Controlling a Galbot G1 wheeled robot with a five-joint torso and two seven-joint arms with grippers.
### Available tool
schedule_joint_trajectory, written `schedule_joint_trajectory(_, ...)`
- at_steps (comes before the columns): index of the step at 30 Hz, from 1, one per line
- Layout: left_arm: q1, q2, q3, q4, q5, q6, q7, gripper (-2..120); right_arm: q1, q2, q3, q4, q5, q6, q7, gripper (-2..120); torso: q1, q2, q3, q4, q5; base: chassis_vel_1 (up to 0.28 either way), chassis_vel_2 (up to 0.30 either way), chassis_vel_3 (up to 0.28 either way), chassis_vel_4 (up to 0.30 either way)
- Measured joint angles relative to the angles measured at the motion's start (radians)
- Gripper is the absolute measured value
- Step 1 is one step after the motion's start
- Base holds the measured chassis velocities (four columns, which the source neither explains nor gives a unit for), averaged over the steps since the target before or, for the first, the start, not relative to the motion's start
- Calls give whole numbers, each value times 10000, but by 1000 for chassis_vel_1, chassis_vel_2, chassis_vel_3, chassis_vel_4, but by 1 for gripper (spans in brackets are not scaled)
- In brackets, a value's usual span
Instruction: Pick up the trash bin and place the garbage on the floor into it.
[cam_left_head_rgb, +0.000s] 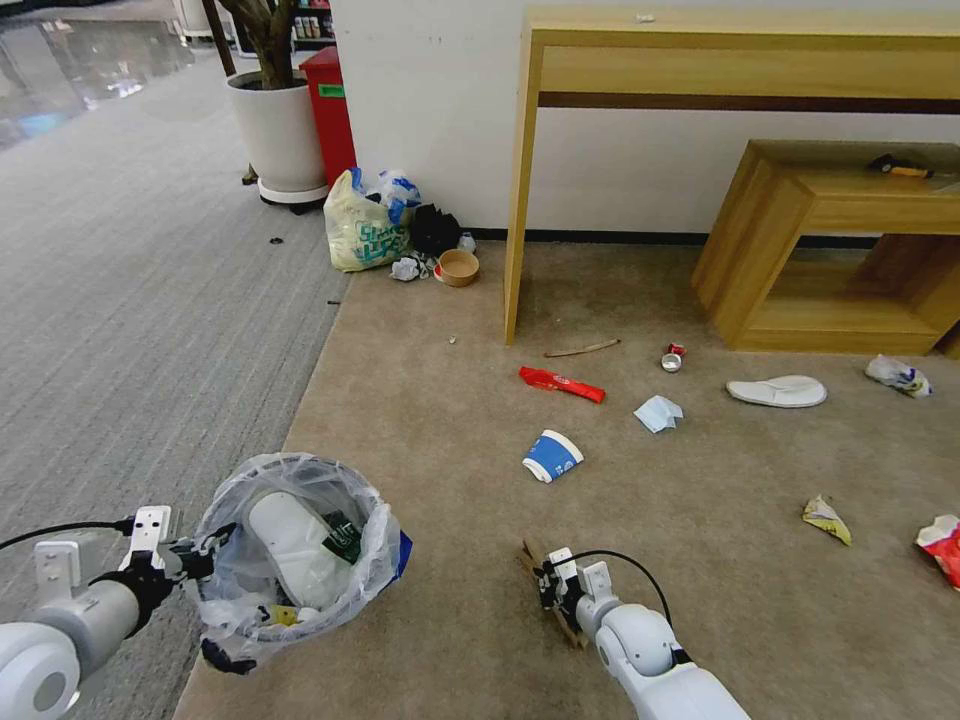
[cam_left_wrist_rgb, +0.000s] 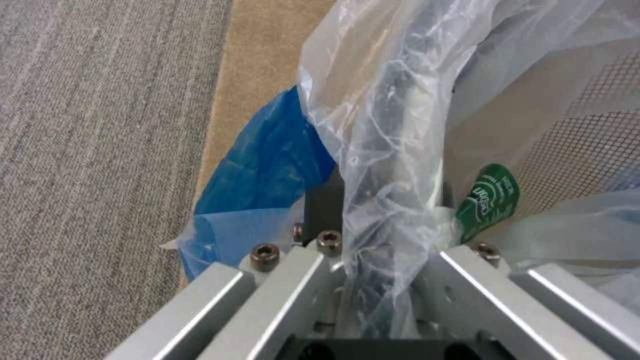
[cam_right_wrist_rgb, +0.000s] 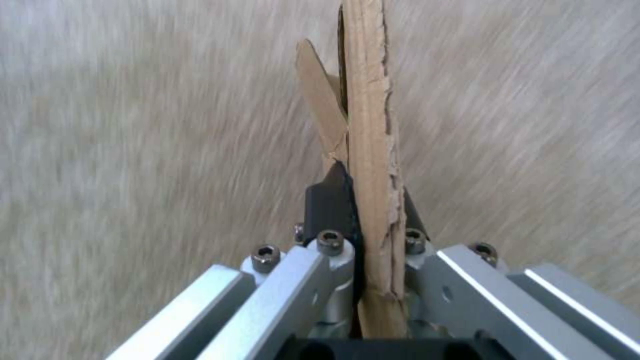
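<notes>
Two claws, each gripping something over the tan floor (cam_left_head_rgb: 450, 560).
The left claw (cam_left_head_rgb: 195, 558) pinches the rim of the trash bin (cam_left_head_rgb: 295, 550), which seems raised off the carpet; a white slipper (cam_left_head_rgb: 295, 545) sits inside. The right claw (cam_right_wrist_rgb: 363, 200) is clamped on brown cardboard (cam_right_wrist_rgb: 370, 125). A blue-white cup (cam_left_head_rgb: 552, 456) and red wrapper (cam_left_head_rgb: 562, 384) lie beyond.

Even bright light, motion-blurred carpet (cam_right_wrist_rgb: 133, 150)
</notes>
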Motion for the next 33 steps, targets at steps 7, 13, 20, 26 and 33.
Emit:
schedule_joint_trajectory(7,-94,208,93,104,-87,0,7,0,1086,-473,181,2132,1005,-128,43,0,1,0,0,0,-2,0,0,0,0)
schedule_joint_trajectory(13,-262,374,326,157,-180,0,-78,0,2701,-549,-724,2963,2380,101,322,0,2,0,1,1,0,0,0,0,0)
schedule_joint_trajectory(20,-753,657,842,443,-331,0,-348,0,4958,-311,-2362,3712,3539,34,595,0,2,0,0,3,-5,0,0,0,0)
schedule_joint_trajectory(26,-1164,786,1278,758,-448,0,-526,0,5731,-92,-3601,4343,4200,-203,727,0,2,0,0,1,-4,0,0,0,0)
schedule_joint_trajectory(33,-1387,840,1501,892,-488,0,-596,0,5829,-17,-4290,4670,4587,-312,831,0,2,0,-1,-1,-3,0,0,0,0)
